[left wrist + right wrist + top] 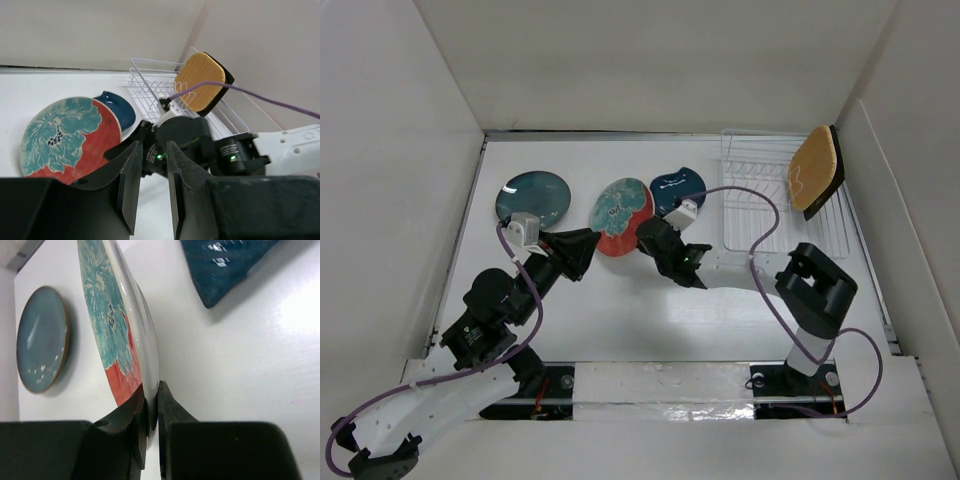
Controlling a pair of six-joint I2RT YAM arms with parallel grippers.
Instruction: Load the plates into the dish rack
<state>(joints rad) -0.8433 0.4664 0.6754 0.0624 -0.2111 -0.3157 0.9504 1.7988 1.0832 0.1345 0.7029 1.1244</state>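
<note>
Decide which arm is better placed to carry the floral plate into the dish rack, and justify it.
Right. The right tool is shut on the rim of the floral plate, and the dish rack sits on that arm's side. The left tool is open, holding nothing.

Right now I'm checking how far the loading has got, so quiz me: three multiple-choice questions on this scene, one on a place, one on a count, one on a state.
1. Where is the tan woven plate?
A) standing in the rack
B) on the floor
C) on top of an arm

2. How many plates are outside the rack?
A) one
B) three
C) five

3. The right pincer is:
A) open
B) shut on the rim of the flowered plate
C) out of view

Answers:
1 A, it stands among the wires.
2 B, the teal plate, flowered plate and navy plate.
3 B, it pinches the rim.
</note>
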